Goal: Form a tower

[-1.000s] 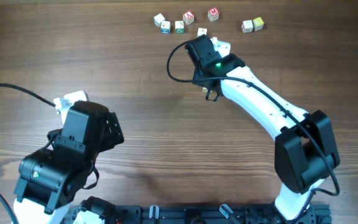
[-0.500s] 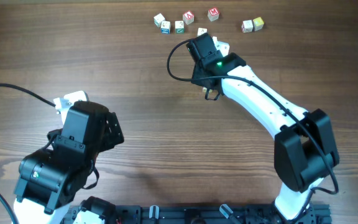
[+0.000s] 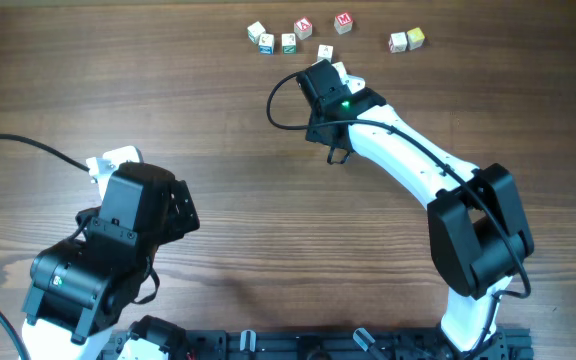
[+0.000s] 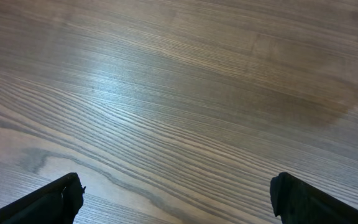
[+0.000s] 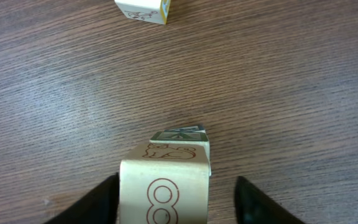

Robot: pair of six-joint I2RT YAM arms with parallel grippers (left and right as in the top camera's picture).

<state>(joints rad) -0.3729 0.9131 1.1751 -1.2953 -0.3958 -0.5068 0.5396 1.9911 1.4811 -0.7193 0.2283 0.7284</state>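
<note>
Ok, overhead first: the right gripper [image 3: 340, 72] sits at the far side of the desk [image 3: 218, 150], just below a scatter of loose cubes [image 3: 303, 28]. Its body covers most of what it stands over. The right wrist cam fills that in. There the tower [image 5: 165, 180] stands btwn the two dark fingers [image 5: 98, 202]. The jaws are spread wider than the cubes, w/ a clear strip of desk on one side. On the other side we can't tell if finger and cube touch. So it's parted, not clamped. A single cube [image 5: 143, 9] lies apart at the top edge of that view. The left gripper [image 4: 176, 193] is spread wide too, per its own cam: tips at the bottom corners, only wood btwn them, and three more cubes at the right edge.

The tower's long axis runs up off the desk twd the wrist cam, so it's foreshortened and we can't count its cubes. A face printed w/ an 8 faces the cam. A squirrel outline is on the face behind it, then a sliver of green print on another cube.

The desk is brown wood grain, running across in the overhead, and a black rail [image 3: 318, 340] lines the near edge. The room beyond isn't in view.
</note>
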